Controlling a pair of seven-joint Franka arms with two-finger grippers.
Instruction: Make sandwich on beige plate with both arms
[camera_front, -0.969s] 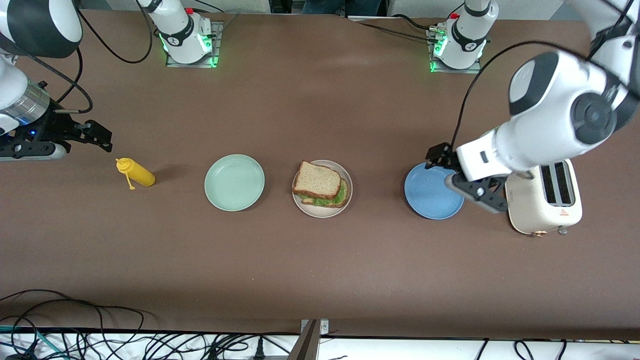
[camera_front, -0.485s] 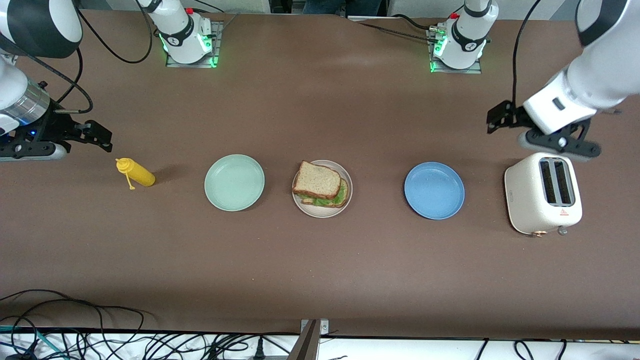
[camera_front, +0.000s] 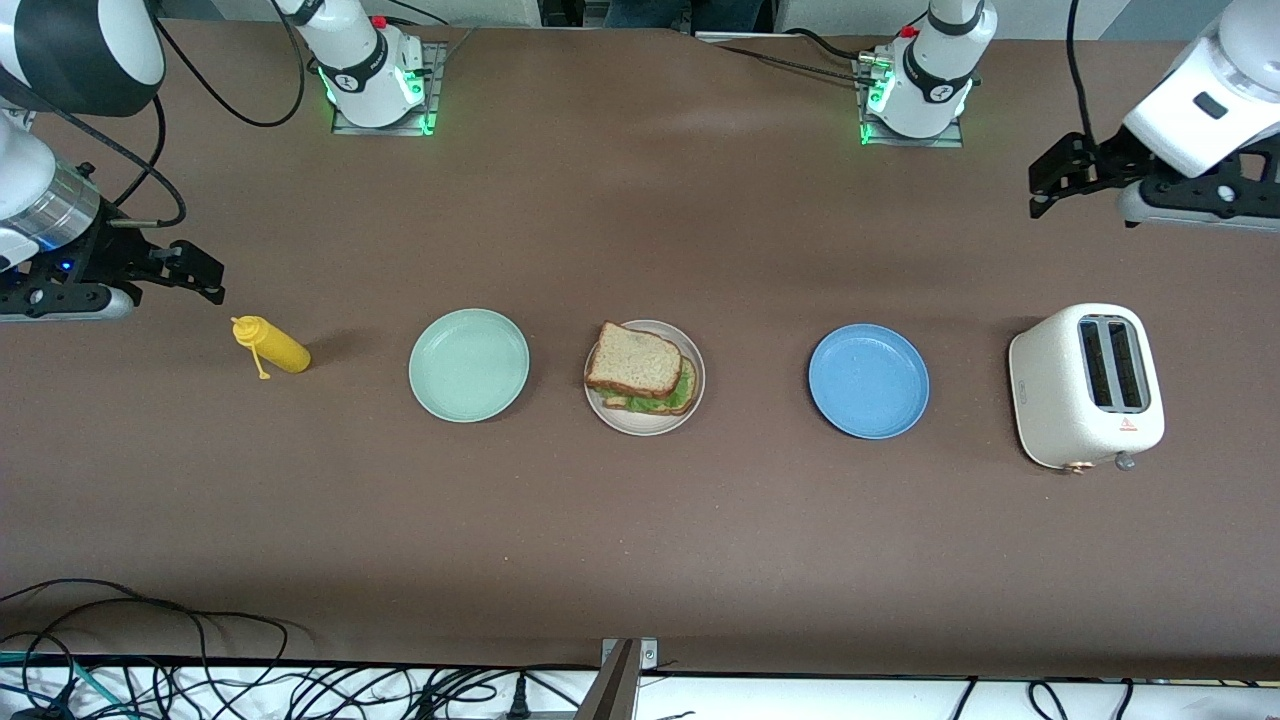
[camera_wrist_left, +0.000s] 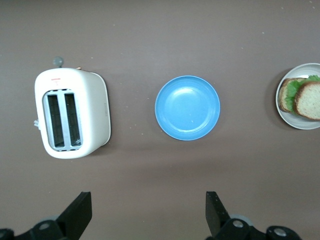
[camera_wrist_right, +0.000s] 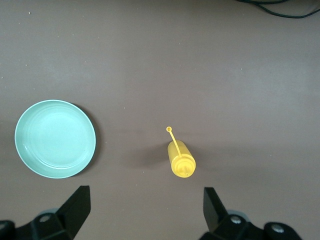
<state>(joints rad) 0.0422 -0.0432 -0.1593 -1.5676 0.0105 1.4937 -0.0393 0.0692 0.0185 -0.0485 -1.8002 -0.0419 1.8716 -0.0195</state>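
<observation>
Checking the finish: I judge the sandwich built, so my job now is parking both arms clear without a bump.
Right gripper (camera_front: 205, 272): over the counter's (camera_front: 640, 520) right-arm end, jaws apart, empty; I leave this arm waiting.
Mustard bottle (camera_front: 272, 346): standing near that gripper; I'd lift straight up before any swing.
Green plate (camera_front: 468, 364): bare.
Sandwich (camera_front: 640, 372): on the beige plate (camera_front: 694, 378), between the green and blue plates, top slice skewed, lettuce showing.
Blue plate (camera_front: 868, 381): bare.
Toaster (camera_front: 1088, 386): beside the blue plate.
Left gripper (camera_front: 1050, 185): raised over the counter's left-arm end, jaws apart, empty; I'd hold it high.
</observation>
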